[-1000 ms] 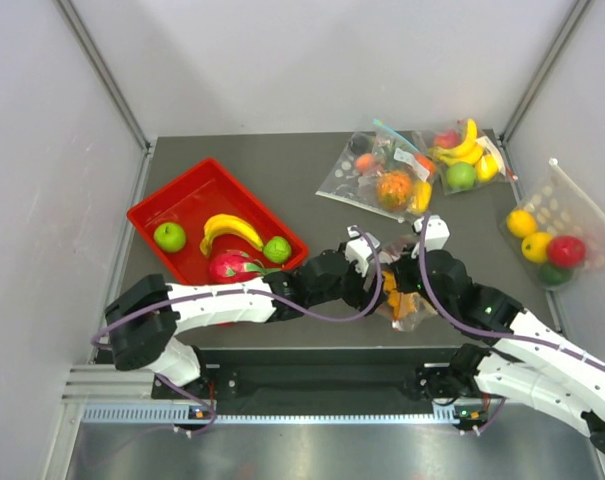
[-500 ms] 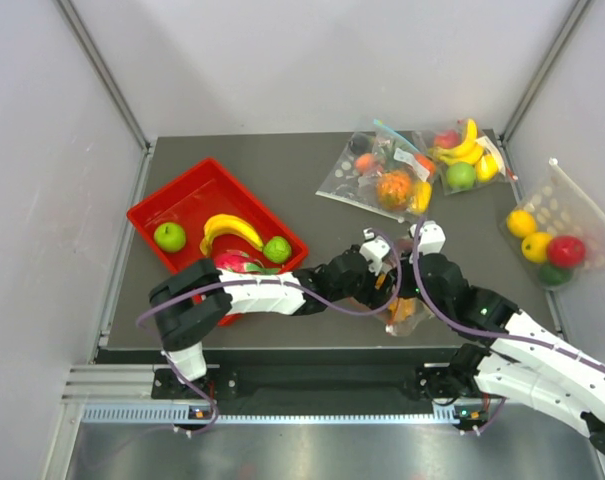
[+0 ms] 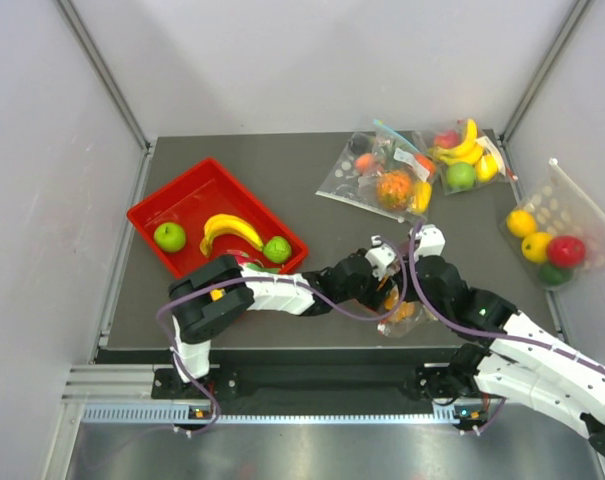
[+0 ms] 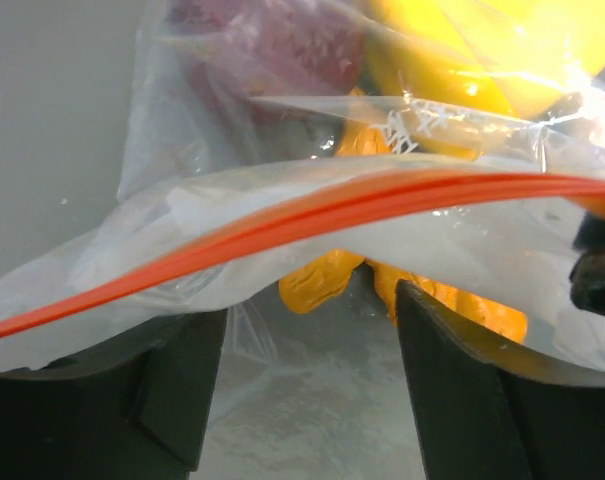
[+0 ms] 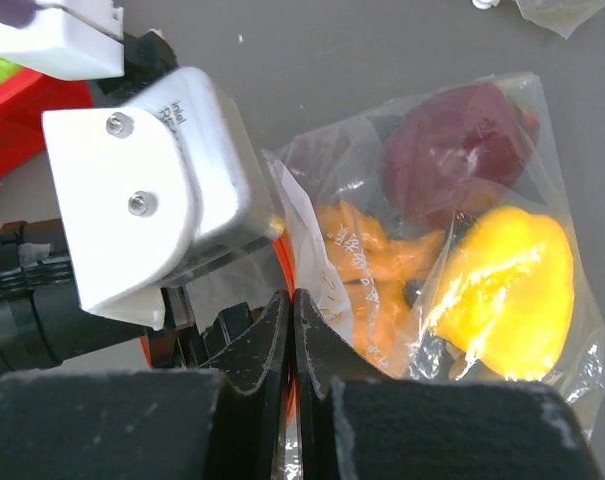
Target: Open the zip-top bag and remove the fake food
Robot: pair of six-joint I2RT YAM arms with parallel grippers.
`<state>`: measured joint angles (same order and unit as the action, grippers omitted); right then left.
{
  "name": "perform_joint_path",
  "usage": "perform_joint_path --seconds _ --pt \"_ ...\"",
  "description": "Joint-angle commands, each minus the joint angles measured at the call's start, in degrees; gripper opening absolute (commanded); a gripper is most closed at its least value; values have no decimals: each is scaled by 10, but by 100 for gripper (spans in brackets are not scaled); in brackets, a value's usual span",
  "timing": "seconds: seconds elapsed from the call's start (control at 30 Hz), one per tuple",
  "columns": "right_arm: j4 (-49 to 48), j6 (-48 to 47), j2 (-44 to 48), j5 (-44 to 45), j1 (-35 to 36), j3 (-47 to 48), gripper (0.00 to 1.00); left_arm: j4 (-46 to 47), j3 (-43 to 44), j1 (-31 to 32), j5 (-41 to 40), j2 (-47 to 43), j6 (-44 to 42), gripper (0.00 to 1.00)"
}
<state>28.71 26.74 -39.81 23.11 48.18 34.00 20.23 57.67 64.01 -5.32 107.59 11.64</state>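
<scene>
Clear zip-top bag [image 5: 422, 250], pinched in right gripper [image 5: 292, 297]

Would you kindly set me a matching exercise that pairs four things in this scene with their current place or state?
Things:
1. left gripper
2. right gripper
3. yellow piece
4. red tray

Places and states:
A. holds a banana
B. jaws shut on the zip-top bag
C. jaws apart below the orange-red zip strip
D. inside the bag, beside a dark purple piece

Pairs: 1-C, 2-B, 3-D, 4-A.
</scene>
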Motion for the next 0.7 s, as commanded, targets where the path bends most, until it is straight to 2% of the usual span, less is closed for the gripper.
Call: perform_joint_path --seconds 0.0,0.1,0.17,0.23,0.33,0.67 --pt "-52 9 5 -20 2 5 0 32 26 4 12 21 -41 71" --pt "-50 10 5 -19 1 5 0 30 33 4 12 28 -52 63" --pt "-51 9 7 -18 1 5 0 35 32 5 13 32 -58 62" --pt "-51 9 6 -18 1 5 0 46 30 5 16 34 -65 49" --pt "-51 9 4 -18 1 5 0 55 31 5 30 44 -68 42" --pt "-47 9 10 -17 2 4 0 58 31 12 12 77 -85 48"
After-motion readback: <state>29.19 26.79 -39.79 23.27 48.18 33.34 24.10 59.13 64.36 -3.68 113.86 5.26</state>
